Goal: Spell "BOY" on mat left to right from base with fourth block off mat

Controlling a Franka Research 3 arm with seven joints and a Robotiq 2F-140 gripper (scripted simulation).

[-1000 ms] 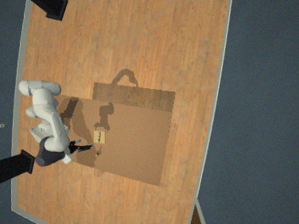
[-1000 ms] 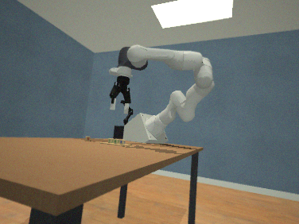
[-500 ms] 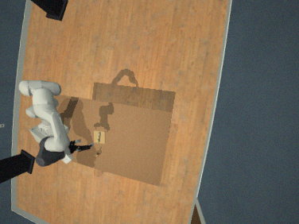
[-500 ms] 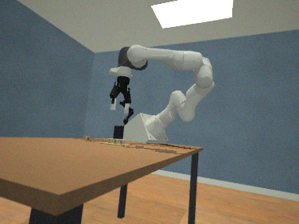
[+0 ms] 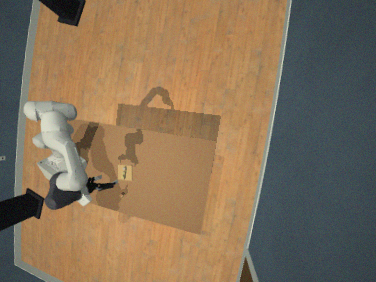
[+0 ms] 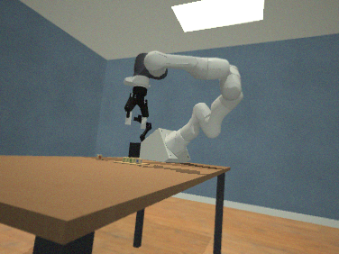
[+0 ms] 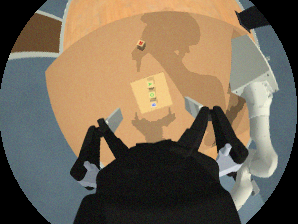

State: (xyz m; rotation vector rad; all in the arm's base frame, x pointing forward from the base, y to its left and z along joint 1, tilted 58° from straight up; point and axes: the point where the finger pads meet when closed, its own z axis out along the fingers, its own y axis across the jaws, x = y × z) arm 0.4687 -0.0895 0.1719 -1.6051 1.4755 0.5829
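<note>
End effector: fingers wide apart, nothing between them, raised well above the bench. Below it, seen between the fingertips in the wrist view: pale yellow mat, flat on the bench.

On the mat, three blocks in a nearly straight row, close together. In the wrist view the block with the blue mark lies nearest the end effector; next, the block with a green ring-shaped mark; farthest of the three, the block with a green mark. Letters too small to read with certainty.

Fourth block, red mark: off the mat, on the bench, farther from the end effector than the row. The end effector touches none of the blocks.

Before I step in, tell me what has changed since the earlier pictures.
Nothing visibly changed: the arm and its open pincer stay raised above the table, and the mat lies where it was.
</note>
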